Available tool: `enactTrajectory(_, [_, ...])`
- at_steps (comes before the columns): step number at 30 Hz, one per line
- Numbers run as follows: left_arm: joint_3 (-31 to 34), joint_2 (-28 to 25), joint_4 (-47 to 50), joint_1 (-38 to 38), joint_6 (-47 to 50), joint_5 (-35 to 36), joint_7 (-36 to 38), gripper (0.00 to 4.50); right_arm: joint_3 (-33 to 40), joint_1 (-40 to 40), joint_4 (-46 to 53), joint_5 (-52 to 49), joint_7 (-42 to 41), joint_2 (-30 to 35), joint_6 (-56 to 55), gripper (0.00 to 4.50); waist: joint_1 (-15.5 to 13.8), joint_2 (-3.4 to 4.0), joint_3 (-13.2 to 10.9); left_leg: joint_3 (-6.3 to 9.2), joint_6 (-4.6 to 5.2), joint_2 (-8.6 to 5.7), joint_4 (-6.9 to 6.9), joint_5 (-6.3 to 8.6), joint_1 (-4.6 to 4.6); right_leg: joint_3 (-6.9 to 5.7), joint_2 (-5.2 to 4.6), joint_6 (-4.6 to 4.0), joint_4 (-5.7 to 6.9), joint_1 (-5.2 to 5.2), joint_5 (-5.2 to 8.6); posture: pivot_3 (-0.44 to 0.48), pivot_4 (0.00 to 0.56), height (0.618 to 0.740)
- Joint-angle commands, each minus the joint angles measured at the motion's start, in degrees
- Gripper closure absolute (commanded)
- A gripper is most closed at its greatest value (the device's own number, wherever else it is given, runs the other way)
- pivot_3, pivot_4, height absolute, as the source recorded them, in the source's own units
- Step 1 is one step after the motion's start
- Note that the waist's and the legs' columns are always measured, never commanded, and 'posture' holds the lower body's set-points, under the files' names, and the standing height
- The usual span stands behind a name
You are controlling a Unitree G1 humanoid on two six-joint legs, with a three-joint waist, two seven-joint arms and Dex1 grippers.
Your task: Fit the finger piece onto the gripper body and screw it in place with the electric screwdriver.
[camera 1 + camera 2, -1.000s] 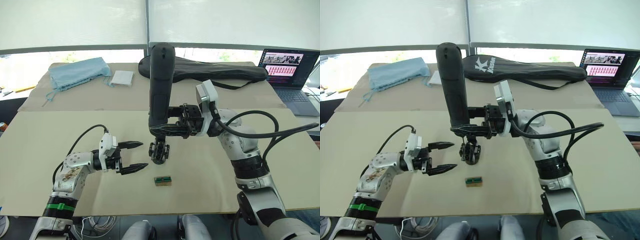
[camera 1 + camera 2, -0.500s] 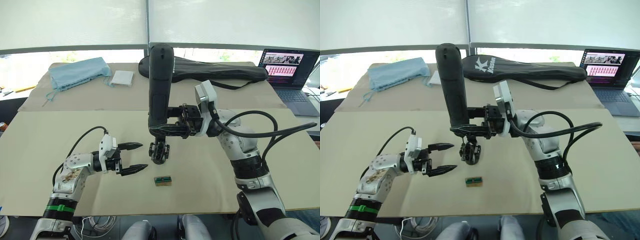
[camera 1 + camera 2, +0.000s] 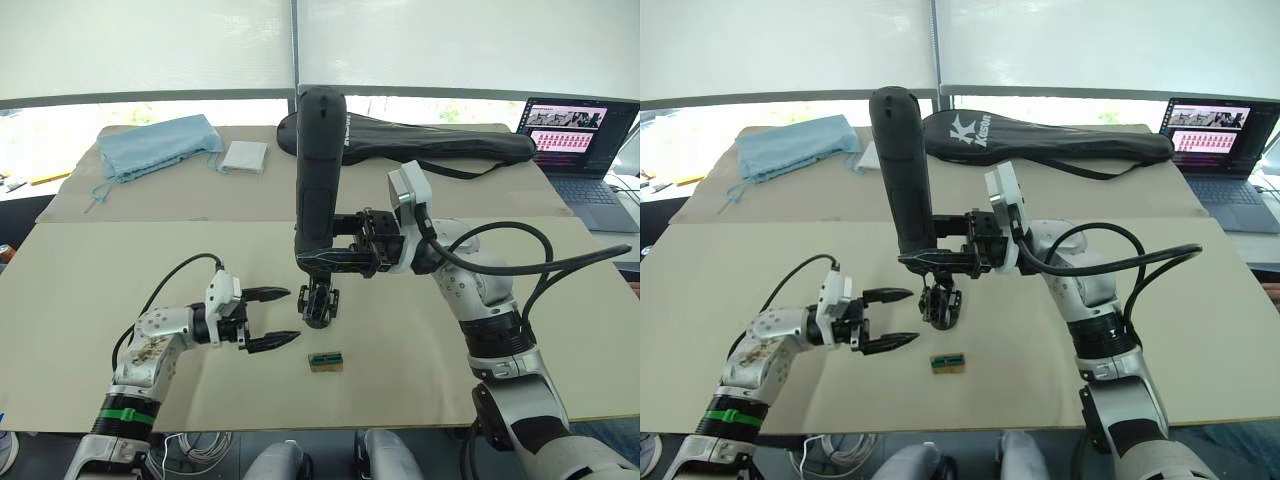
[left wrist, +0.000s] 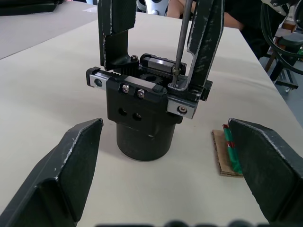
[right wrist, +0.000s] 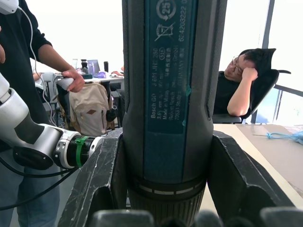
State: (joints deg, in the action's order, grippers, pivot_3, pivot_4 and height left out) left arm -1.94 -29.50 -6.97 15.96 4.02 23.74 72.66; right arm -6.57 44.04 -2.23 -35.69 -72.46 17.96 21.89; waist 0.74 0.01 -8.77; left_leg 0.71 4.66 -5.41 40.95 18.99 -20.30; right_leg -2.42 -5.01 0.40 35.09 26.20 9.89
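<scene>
Left wrist: electric screwdriver bit atop gripper body (touching).

1. Electric screwdriver: a dark upright cylinder with a printed label, clamped between the two black fingers of the right gripper.
2. Left arm: white and grey segments with a green band.
3. Background: a standing person beside a backpack; a seated person in a chair.
</scene>
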Motion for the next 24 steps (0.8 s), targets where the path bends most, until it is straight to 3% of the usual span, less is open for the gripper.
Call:
enactTrajectory(1, [-0.42, 0.55, 0.33, 1.04, -1.15, -0.36, -0.21, 0.0, 0.57, 1.19, 1.08, -0.73, -0.43, -0.15, 0.3, 2.58, 0.01, 0.0, 0.0, 0.0, 0.0, 0.0, 0.0, 0.0, 0.0, 0.0, 0.0, 0.0, 0.0, 0.0, 0.0, 0.0, 0.15, 0.74])
enactTrajectory(12, [-1.38, 1.46, -1.93, 2.8, -4.16, -2.27, 0.46, 0.0, 0.42, 1.04, 0.29, 0.03, -0.58, -0.15, 0.26, 2.58, 0.0, 0.0, 0.0, 0.0, 0.0, 0.0, 0.0, 0.0, 0.0, 0.0, 0.0, 0.0, 0.0, 0.0, 0.0, 0.0, 0.15, 0.74])
enactTrajectory(24, [-5.43, 3.55, -10.1, 5.29, -10.43, -9.7, -2.46, 0.0, 0.33, 1.19, 0.29, 0.27, -0.86, -0.3, -0.07, 2.58, -0.03, 0.0, 0.0, 0.0, 0.0, 0.0, 0.0, 0.0, 0.0, 0.0, -0.01, 0.0, 0.01, 0.0, 0.0, 0.0, 0.15, 0.74])
